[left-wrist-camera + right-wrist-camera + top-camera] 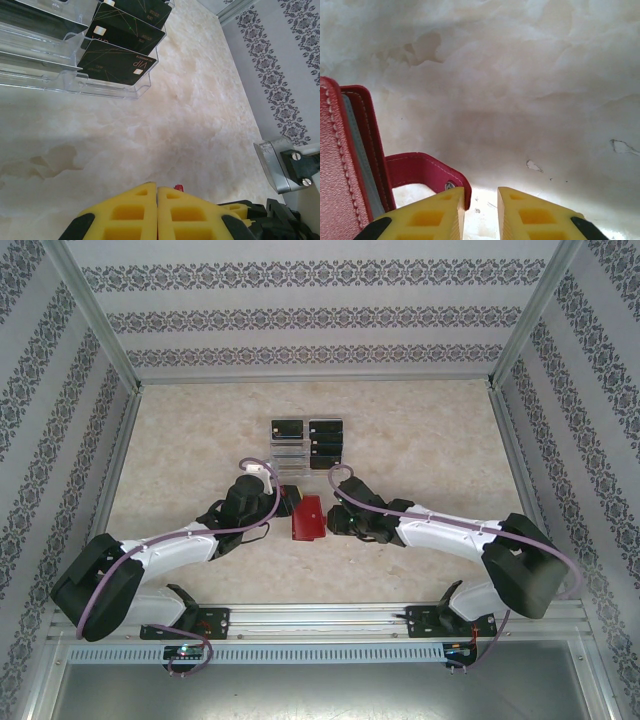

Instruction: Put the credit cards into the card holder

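Got left claw (pixel 157 189) clamped shut, with a tiny red sliver (pixel 178 188) poking out at its tips, part of the card holder. Ahead of it and leftward, black credit cards (pixel 120 62) standing in a clear rack (pixel 60 80). Right claw (pixel 481 196) showing a narrow gap, gripping nothing. Red card holder (pixel 340 165) just left of it, held up by the left claw, snap tab (pixel 420 167) right at the right claw's left fingertip.

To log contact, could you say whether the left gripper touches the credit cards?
Apart: left wrist view shows bare table between the left gripper and credit cards.
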